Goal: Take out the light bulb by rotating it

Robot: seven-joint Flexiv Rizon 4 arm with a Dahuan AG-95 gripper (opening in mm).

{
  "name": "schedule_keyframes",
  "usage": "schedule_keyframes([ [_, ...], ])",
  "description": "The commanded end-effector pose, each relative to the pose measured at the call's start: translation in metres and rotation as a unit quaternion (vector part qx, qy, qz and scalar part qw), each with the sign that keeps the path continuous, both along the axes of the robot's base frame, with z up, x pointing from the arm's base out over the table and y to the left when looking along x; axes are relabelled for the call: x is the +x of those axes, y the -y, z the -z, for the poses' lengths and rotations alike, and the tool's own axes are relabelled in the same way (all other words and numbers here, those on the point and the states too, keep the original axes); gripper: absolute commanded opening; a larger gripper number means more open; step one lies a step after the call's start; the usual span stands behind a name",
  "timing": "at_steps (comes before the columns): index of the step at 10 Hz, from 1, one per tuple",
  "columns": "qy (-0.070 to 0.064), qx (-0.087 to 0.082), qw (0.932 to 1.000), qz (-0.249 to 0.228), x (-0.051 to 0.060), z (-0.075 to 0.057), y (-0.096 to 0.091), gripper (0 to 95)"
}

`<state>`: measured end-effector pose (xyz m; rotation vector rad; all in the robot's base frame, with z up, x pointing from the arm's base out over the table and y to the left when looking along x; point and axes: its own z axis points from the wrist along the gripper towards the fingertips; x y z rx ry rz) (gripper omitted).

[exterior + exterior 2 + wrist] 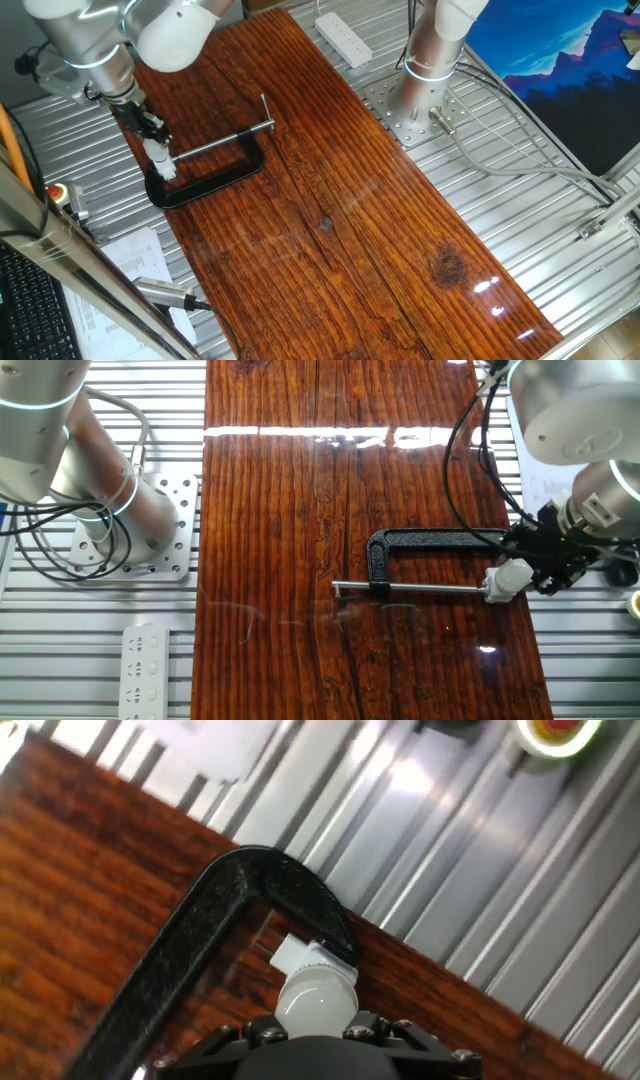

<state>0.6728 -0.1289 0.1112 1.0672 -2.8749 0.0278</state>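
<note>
Hand view looks along the fingers at the bulb (318, 1002), which sits right at the front of the gripper (318, 1038), its frosted round top towards the camera and its base set in a small white socket (296, 956). The socket lies under the curved corner of the black clamp (215, 935), on the wooden board (80, 910) near its edge, with ribbed metal table (480, 870) beyond. Only the dark gripper body shows here, hard against the bulb; how far the jaws are apart I cannot tell.

One fixed view shows the gripper (152, 135) coming down at the clamp's (205, 180) closed end, the white bulb (163, 160) directly beneath its tip and touching it. The fingers seem to sit around the bulb, but the grip itself is too small to make out.

From the other fixed view, the bulb (510, 578) juts from the gripper (545, 565) towards the end of the clamp's screw rod (415, 590).
</note>
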Motion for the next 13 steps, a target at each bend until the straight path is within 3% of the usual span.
schedule_keyframes([
  [1,-0.001,-0.005,0.9967,-0.081,-0.0006,0.0003,-0.0014,0.0],
  [2,-0.001,-0.005,0.9947,-0.103,-0.0006,0.0003,-0.0014,0.0],
  [5,-0.001,-0.001,0.9797,-0.200,-0.0005,0.0004,-0.0014,0.0],
  [7,0.011,0.000,0.9640,-0.266,-0.0003,0.0010,-0.0013,0.0],
  [10,0.011,-0.001,0.9553,-0.295,-0.0002,0.0010,-0.0014,0.0],
  [11,0.011,-0.001,0.9520,-0.306,0.0002,0.0009,-0.0015,19.0],
  [13,0.012,0.000,0.9511,-0.309,0.0007,0.0006,-0.0018,19.0],
])
